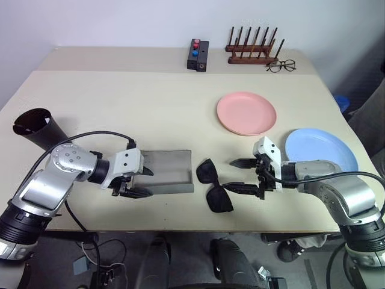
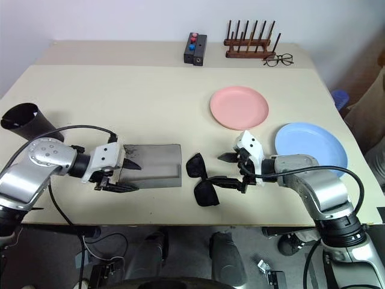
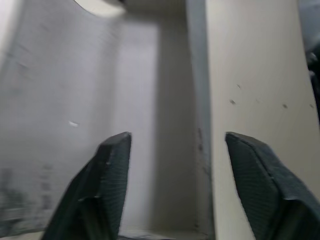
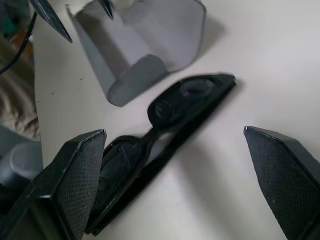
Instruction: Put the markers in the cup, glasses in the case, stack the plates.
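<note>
This looks like a robot test room or lab set up as a tidy-up exercise, not a lived-in home. A plain beige table [image 1: 120,102] stands against a bare white wall [image 1: 120,21], with household things laid out well apart on it: a pink plate [image 1: 246,112], a blue plate [image 1: 319,147], a black cup [image 1: 36,127] standing upright, an open grey case [image 1: 168,171], sunglasses [image 1: 213,186], a wooden rack [image 1: 252,49], clear spectacles [image 1: 281,65] and a small black box with coloured buttons [image 1: 197,55]. Loose cables [image 1: 102,265] lie on the grey floor under the table's near edge
</note>
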`<state>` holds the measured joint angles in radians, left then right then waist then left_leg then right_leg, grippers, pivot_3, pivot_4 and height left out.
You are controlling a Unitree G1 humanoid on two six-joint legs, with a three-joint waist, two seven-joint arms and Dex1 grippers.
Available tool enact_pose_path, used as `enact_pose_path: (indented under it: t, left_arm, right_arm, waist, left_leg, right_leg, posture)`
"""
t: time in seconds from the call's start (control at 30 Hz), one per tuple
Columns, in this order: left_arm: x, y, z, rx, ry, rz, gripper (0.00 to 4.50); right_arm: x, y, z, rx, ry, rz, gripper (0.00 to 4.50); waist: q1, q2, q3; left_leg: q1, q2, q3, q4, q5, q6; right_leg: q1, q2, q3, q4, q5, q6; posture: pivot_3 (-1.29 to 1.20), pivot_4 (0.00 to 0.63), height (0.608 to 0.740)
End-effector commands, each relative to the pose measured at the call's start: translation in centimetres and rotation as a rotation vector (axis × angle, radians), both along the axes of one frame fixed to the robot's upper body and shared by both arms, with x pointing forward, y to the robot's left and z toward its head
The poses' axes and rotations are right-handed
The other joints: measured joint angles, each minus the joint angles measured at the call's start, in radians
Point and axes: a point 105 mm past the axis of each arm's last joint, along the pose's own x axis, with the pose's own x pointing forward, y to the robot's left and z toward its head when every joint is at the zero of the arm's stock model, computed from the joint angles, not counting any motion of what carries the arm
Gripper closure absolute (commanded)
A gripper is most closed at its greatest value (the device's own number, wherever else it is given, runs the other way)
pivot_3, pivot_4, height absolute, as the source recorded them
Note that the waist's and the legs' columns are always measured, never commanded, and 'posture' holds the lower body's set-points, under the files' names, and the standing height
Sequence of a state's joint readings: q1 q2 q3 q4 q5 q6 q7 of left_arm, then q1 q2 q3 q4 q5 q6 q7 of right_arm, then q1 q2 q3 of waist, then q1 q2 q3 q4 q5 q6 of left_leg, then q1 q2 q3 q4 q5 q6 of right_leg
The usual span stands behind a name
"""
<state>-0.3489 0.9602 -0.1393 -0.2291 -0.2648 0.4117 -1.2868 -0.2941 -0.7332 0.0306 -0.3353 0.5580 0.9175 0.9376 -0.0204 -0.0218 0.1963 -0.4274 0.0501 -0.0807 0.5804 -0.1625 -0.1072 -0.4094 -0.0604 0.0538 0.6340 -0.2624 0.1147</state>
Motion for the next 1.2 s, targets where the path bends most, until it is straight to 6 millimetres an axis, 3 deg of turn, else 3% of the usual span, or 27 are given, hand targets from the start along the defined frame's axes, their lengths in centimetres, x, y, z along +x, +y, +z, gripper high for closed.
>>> enact_pose_path:
  t: [0.03, 0.23, 0.53, 0.9, 1.2]
  left_arm:
    - [-0.3, 0.0, 1.6, -0.048, -0.077, 0.024, 1.71]
    - [-1.1, 0.0, 2.2, -0.101, -0.115, 0.066, 1.71]
    - [-3.0, 0.0, 0.8, -0.119, -0.119, 0.142, 1.71]
    - [-3.4, -0.1, 1.5, -0.176, -0.135, 0.223, 1.71]
    - [-3.3, -0.5, 1.8, -0.192, -0.142, 0.228, 1.71]
  right_arm:
    - [-0.8, 0.3, 0.3, 0.033, 0.066, -0.048, 0.00]
    - [-1.3, 1.8, 0.0, 0.078, 0.183, -0.084, 0.00]
    - [-0.2, 3.6, -0.1, 0.072, 0.260, -0.140, 0.00]
    - [0.9, 2.9, -0.6, -0.072, 0.207, -0.253, 0.00]
    - [0.3, 2.9, -0.8, -0.113, 0.208, -0.255, 0.00]
  waist:
    - [-0.001, 0.000, 0.000]
    - [0.001, 0.000, 0.000]
    - [0.002, 0.000, 0.000]
    - [0.000, 0.000, 0.000]
    - [0.001, 0.000, 0.000]
  left_leg:
    - [0.000, 0.000, 0.000, 0.000, 0.000, 0.000]
    - [0.000, 0.000, 0.000, 0.001, 0.000, 0.000]
    - [0.000, 0.000, 0.000, 0.001, -0.001, 0.001]
    - [0.000, 0.000, 0.001, 0.001, -0.001, 0.001]
    - [0.000, 0.000, 0.001, 0.001, -0.001, 0.001]
  right_leg:
    - [0.000, 0.000, 0.000, 0.000, 0.000, 0.000]
    - [0.000, 0.000, 0.000, 0.000, 0.000, 0.000]
    - [0.000, 0.000, 0.000, 0.000, 0.000, 0.000]
    - [0.000, 0.000, 0.001, 0.000, 0.000, -0.001]
    - [0.000, 0.000, 0.001, -0.001, 0.001, -0.001]
  posture:
    - [0.00, 0.150, 0.740]
    - [0.00, 0.150, 0.740]
    - [0.00, 0.150, 0.740]
    - [0.00, 0.150, 0.740]
    - [0.00, 0.150, 0.740]
